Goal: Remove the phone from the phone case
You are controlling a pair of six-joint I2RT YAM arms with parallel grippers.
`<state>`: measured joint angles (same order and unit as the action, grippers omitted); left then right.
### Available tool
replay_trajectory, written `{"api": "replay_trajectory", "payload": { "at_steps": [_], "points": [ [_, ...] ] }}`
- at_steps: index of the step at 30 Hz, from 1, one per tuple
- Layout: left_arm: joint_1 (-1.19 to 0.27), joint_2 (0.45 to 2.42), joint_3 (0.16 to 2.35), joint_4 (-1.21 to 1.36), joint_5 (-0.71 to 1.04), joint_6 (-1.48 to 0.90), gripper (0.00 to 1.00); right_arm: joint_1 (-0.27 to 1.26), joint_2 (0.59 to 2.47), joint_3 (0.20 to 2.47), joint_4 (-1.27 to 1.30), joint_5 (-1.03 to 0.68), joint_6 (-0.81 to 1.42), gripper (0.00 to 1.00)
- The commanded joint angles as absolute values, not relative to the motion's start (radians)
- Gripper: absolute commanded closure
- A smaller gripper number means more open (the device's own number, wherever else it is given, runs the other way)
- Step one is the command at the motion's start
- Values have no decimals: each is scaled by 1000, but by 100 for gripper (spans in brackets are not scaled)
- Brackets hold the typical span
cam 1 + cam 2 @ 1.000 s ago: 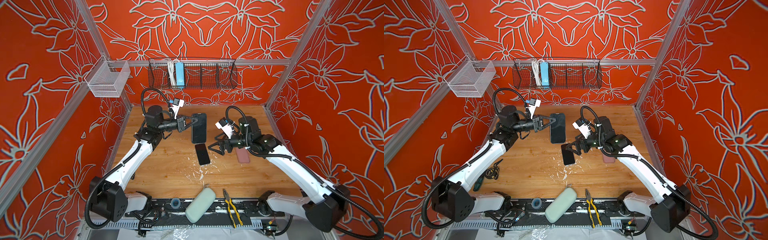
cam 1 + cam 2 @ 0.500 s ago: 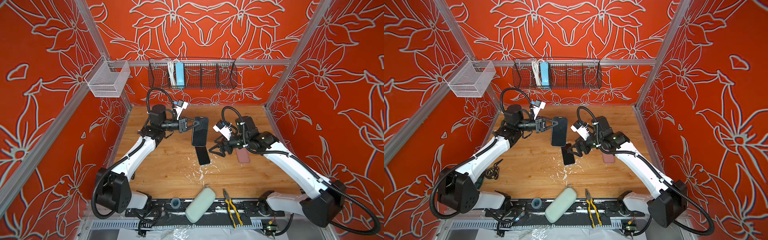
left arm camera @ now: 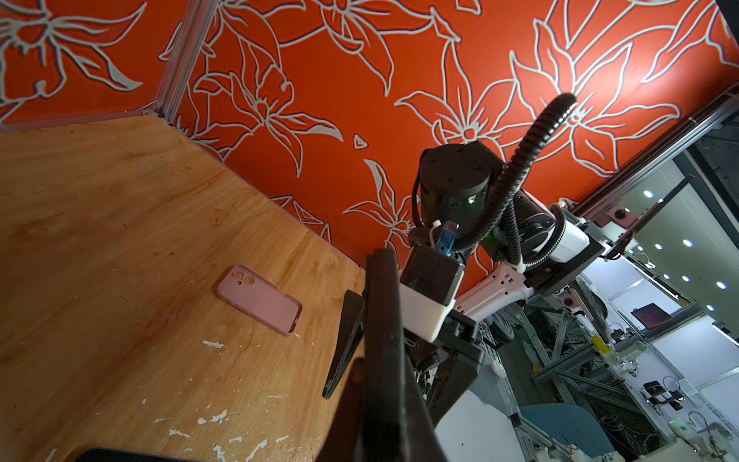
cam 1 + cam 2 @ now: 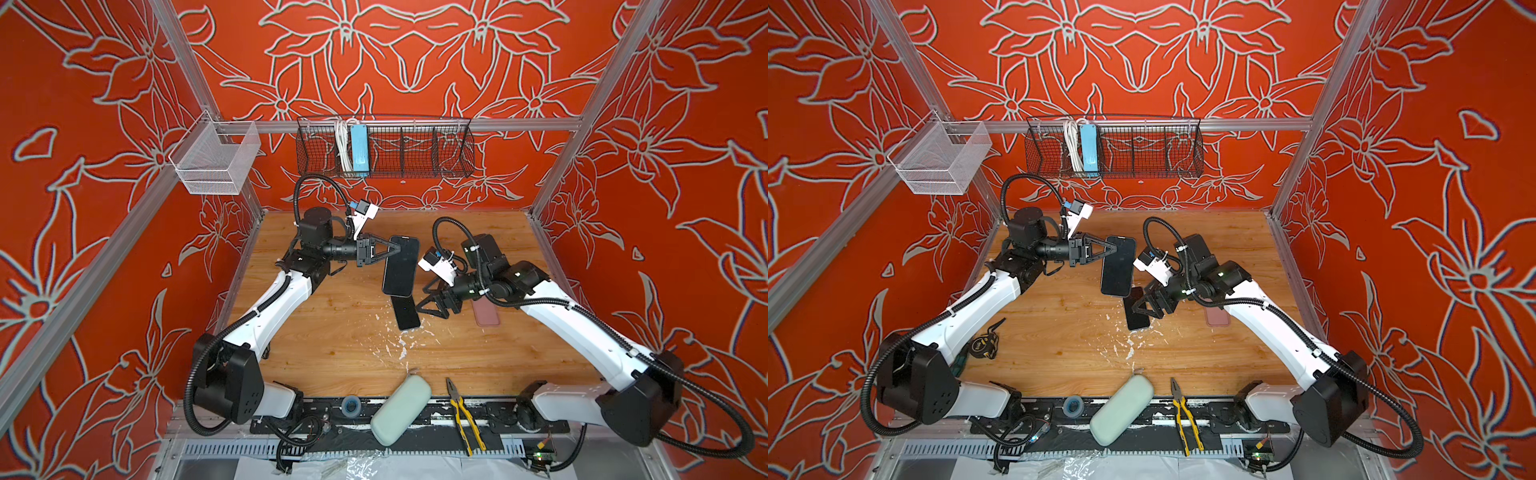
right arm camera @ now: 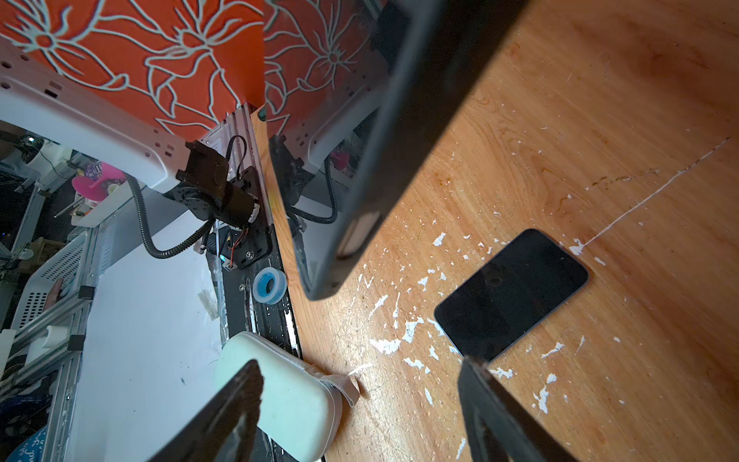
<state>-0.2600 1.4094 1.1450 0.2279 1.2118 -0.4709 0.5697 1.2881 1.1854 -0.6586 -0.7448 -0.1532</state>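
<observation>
My left gripper is shut on the top edge of a black phone with a thick dark rim, which hangs above the wooden table. In the left wrist view the phone shows edge-on. My right gripper stands open close by the phone's lower end, and I see no contact. Another black phone lies flat on the table under it. A pink phone case lies back-up to the right, under the right arm.
A pale green pouch, yellow-handled pliers and a tape roll sit at the front edge. A tape measure lies by the left arm. A black wire basket and a white mesh basket hang on the walls.
The left arm has carried the held phone a little right and forward. The right gripper has moved in toward the phone's lower end and its jaws have narrowed somewhat.
</observation>
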Motion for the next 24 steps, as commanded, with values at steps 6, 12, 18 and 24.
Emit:
{"api": "replay_trajectory", "payload": {
  "at_steps": [6,12,18,24],
  "points": [
    [-255,1431,1174,305,1262,-487,100,607,1284,1237,-633,-780,-190,26],
    [-260,1425,1175,311,1272,-489,100,627,1303,1260,-647,-764,-210,32],
    [-270,1427,1175,314,1300,-483,100,635,1329,1286,-670,-763,-229,39],
    [-274,1427,1175,316,1319,-472,100,638,1338,1299,-678,-759,-241,44]
  ]
}}
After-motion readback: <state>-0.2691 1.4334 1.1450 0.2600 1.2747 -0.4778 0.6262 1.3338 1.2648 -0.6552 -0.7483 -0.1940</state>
